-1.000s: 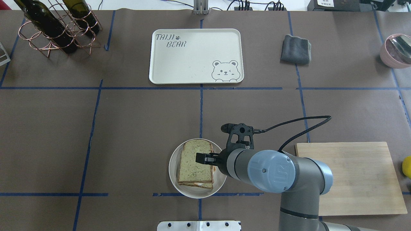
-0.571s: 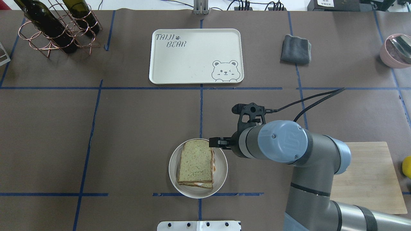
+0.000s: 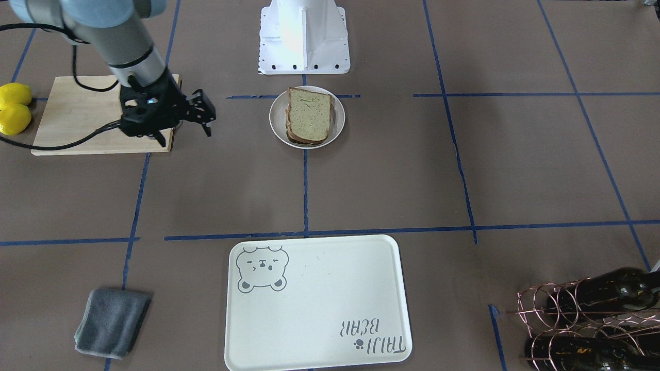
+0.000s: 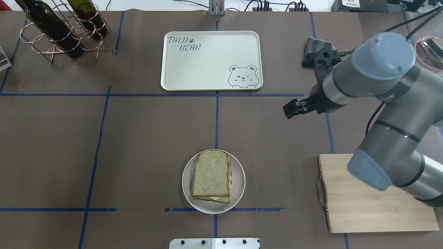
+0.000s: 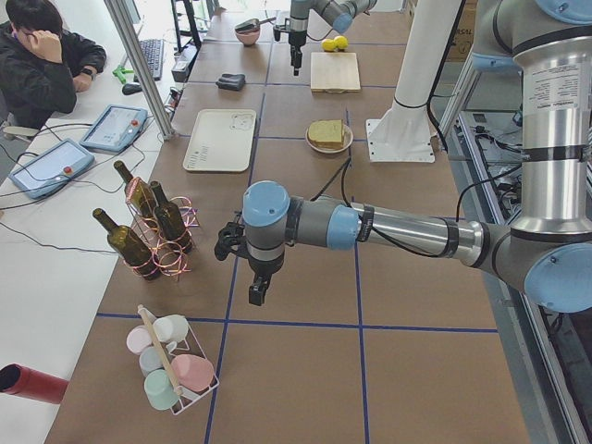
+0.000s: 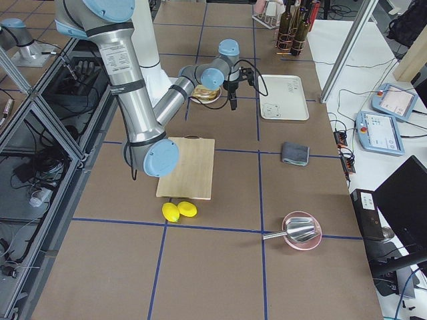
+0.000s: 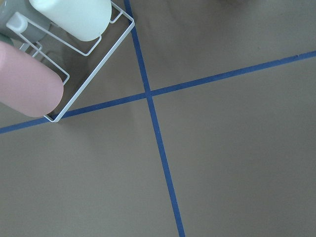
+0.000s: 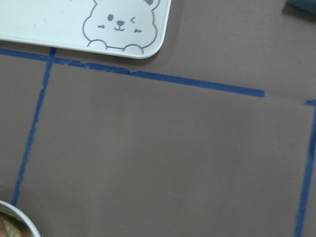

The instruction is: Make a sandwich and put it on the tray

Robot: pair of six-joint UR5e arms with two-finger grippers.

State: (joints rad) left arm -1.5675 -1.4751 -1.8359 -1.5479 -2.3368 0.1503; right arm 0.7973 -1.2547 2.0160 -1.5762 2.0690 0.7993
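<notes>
The sandwich point(image 4: 211, 178), greenish-tan bread with a bit of egg showing at its right edge, lies on a round white plate point(image 4: 238, 190) at the near centre of the table; it also shows in the front view point(image 3: 308, 114). The cream bear tray point(image 4: 211, 60) lies bare at the far centre. My right gripper point(image 4: 288, 111) hangs open and empty over bare table, right of the tray's near right corner and well away from the sandwich. My left gripper point(image 5: 257, 294) shows only in the exterior left view, over the table's left end near the bottle rack; it is empty, but I cannot tell whether it is open.
A wooden cutting board point(image 4: 377, 193) lies at the near right, with two lemons point(image 3: 14, 108) beside it. A grey cloth point(image 3: 111, 322) lies right of the tray. A copper rack with wine bottles point(image 4: 62, 29) stands far left. A pink bowl point(image 6: 302, 232) holds a spoon.
My right gripper has left the top of the sandwich and swung up and to the far right, toward the tray's right side. The sandwich stays on the plate.
</notes>
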